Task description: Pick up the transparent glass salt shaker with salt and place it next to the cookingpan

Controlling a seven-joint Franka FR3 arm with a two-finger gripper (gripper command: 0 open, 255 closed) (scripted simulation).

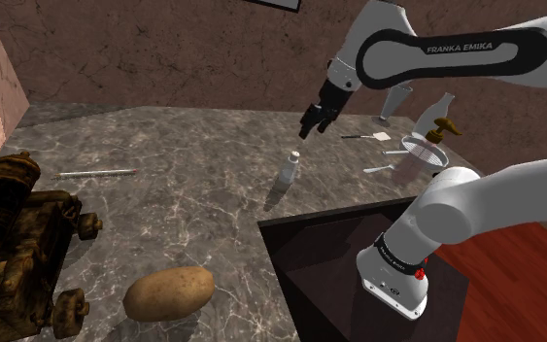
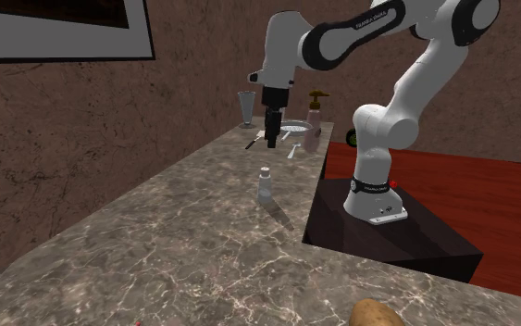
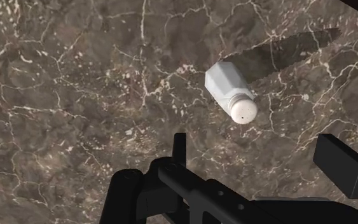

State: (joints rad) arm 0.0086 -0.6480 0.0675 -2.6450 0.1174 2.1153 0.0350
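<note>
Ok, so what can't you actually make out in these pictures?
Salt shaker: drawn opaque white in the wrist view, contents untellable.
Pan: shoulder view, small, near side behind the arm.
Potato: cut off by the second exterior view's bottom edge.
Brown wheeled object: cut off by the shoulder view's left edge, identity unclear.

Salt shaker [image 1: 288,171] upright on cntr [image 1: 193,194], jaws above

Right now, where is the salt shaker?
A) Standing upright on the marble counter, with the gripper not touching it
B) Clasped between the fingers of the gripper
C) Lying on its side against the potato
A: the salt shaker stands upright on the counter, and the open gripper hangs above it, apart from it.
</note>
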